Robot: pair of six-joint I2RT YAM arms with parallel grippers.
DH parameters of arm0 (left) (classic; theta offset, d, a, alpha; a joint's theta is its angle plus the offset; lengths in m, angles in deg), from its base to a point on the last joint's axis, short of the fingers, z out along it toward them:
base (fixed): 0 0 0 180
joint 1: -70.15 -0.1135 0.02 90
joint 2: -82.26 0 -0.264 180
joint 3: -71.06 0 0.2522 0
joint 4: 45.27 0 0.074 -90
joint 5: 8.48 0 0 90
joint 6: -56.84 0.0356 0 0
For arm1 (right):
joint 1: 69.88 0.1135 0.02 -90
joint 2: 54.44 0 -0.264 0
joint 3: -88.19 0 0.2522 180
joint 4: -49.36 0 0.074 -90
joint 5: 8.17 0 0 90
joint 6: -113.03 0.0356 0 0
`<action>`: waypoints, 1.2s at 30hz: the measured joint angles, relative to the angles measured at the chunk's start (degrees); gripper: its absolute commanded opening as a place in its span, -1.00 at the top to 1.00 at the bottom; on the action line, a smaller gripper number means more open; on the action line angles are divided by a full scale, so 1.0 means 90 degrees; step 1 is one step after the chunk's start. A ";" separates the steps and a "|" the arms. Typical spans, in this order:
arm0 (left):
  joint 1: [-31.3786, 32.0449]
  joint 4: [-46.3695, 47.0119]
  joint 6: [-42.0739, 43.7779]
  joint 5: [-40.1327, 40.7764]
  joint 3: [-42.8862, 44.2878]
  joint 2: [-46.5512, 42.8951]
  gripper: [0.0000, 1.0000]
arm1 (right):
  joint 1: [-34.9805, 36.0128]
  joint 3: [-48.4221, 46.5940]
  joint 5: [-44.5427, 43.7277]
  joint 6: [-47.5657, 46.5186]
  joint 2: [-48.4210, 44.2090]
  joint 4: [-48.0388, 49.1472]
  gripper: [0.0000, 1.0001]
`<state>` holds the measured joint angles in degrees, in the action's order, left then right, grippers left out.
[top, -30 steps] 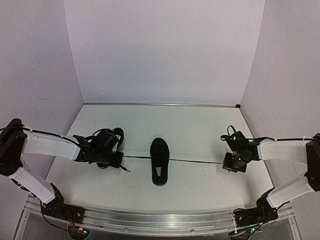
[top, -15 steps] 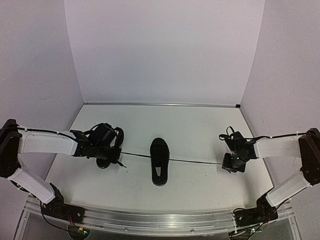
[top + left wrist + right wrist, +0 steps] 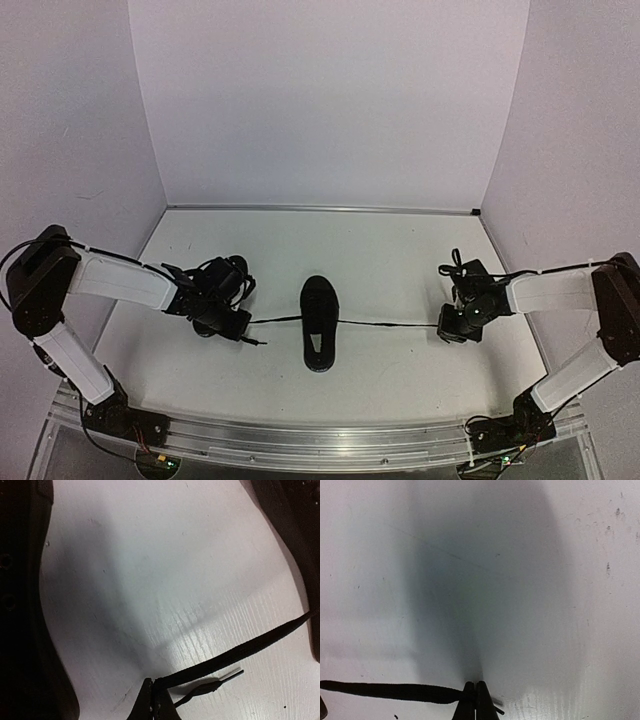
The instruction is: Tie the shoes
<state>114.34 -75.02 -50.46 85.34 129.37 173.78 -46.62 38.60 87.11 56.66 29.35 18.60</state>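
One black shoe (image 3: pixel 319 335) lies in the middle of the table, toe towards the back wall. The other shoe (image 3: pixel 233 272) sits at the left, partly hidden behind the left arm's wrist. A thin black lace (image 3: pixel 385 323) runs out of the middle shoe to both sides, low over the table. My left gripper (image 3: pixel 251 337) is shut on the left lace end (image 3: pixel 240 652), whose plastic tip (image 3: pixel 231 674) sticks out past the fingertips (image 3: pixel 150 700). On the other side, my right gripper (image 3: pixel 442 326) is shut on the right lace end (image 3: pixel 385 691).
White walls close the table in at the back and on both sides. A metal rail (image 3: pixel 320 440) with the arm bases runs along the near edge. Dark blurred shapes fill the left edge (image 3: pixel 20 605) and the upper right corner (image 3: pixel 300 525) of the left wrist view.
My left gripper has swung back towards the near side and a little to the right, and its arm's elbow has risen. The right gripper has crept slightly left. Both keep hold of the lace.
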 measured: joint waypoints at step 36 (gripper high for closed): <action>0.1000 -0.0128 0.3906 -0.0958 0.0641 -0.0309 0.04 | 0.0000 -0.0124 0.0703 -0.0214 -0.3109 -0.1269 -0.97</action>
<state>123.34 -76.18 -15.30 76.72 135.14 170.99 -46.62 37.48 93.44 54.73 1.37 7.18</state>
